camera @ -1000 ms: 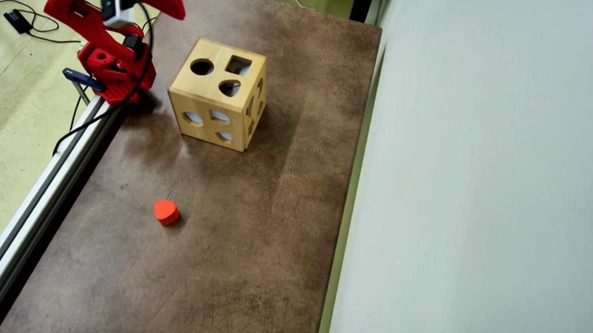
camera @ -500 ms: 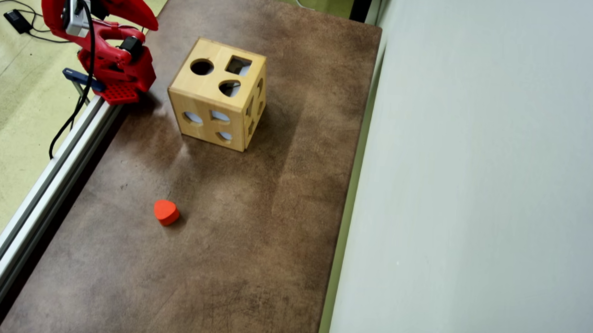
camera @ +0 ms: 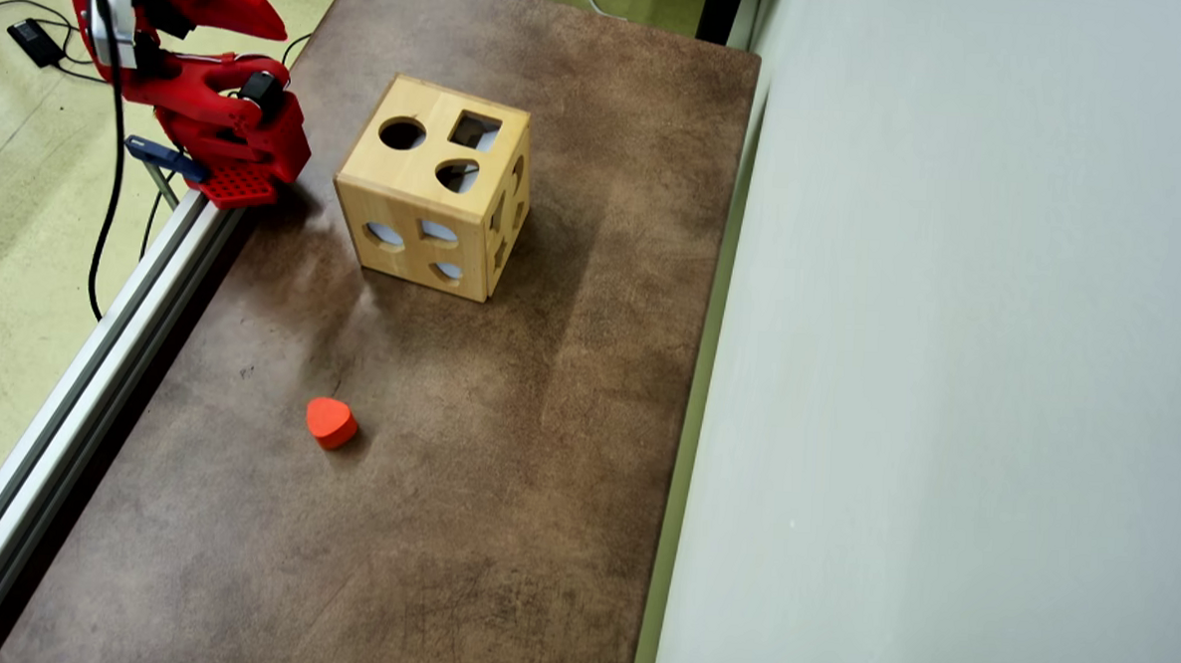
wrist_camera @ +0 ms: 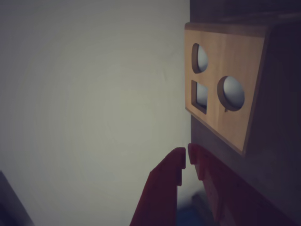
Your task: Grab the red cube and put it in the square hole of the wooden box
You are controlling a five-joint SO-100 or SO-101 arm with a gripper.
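Pincer (wrist_camera: pixel 186 159) seen closed & empty, parked at 10 o'clock of wooden box (camera: pixel 435 187), no red cube visible, likely task done.

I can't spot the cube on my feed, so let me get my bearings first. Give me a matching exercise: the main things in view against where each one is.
Things
1. wooden box
2. orange-red heart-shaped block
3. gripper
4. square hole

Places or states
A. in the box's top face, beside the round hole
B. lying alone on the table, low in the overhead view
C. jaws almost together, holding nothing
D. standing on the table in the upper part of the overhead view

Pairs: 1-D, 2-B, 3-C, 4-A
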